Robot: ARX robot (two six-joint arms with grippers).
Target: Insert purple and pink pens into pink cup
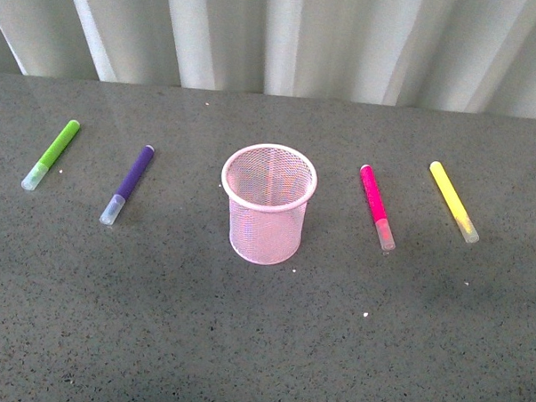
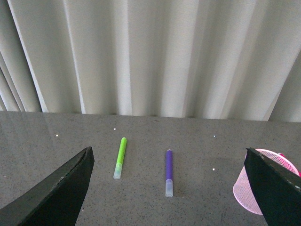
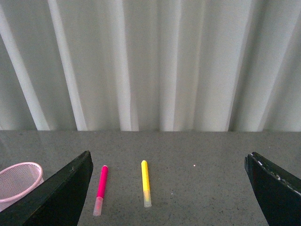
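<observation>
Pink cup [image 2: 244, 194] partly behind one finger of the wide-spread left gripper [image 2: 168, 151]; right gripper [image 3: 169, 154] equally spread.

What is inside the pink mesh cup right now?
No pen shows inside the pink cup; only its own mesh is visible through the mouth. The cup floor is partly masked by the near wall. The purple pen and pink pen lie on the table, apart from it.

Grey speckled tabletop [image 1: 262, 343], pale pleated curtain [image 1: 284, 37] behind
</observation>
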